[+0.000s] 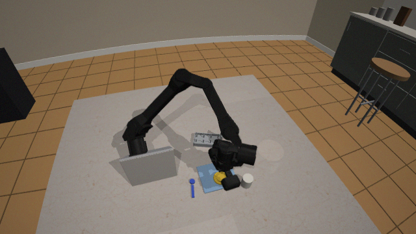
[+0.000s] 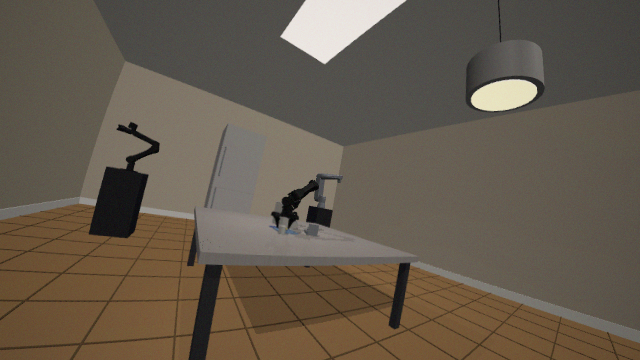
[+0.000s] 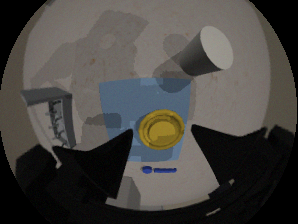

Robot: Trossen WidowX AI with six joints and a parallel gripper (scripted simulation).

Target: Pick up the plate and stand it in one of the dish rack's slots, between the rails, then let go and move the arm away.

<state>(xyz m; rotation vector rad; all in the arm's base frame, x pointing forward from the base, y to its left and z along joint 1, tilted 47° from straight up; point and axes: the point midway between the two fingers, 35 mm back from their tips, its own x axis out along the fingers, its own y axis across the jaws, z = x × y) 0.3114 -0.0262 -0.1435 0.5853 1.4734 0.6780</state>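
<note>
A yellow plate (image 1: 219, 177) (image 3: 161, 129) lies flat on a blue square mat (image 1: 205, 184) (image 3: 112, 97). The grey dish rack (image 1: 203, 145) (image 3: 47, 94) stands behind the mat in the top view and at the left in the wrist view, its slots facing up; the arm covers its right end in the top view. My gripper (image 3: 162, 129) is open and empty. It points down above the plate, with one fingertip to each side of it in the wrist view. In the top view it hides the plate's right edge.
A white cylinder (image 1: 247, 181) (image 3: 207, 51) stands just beyond the mat's right edge in the top view. A blue spoon-like utensil (image 1: 192, 190) (image 3: 164, 170) lies beside the mat. A grey upright panel (image 1: 150, 168) stands by the arm's base.
</note>
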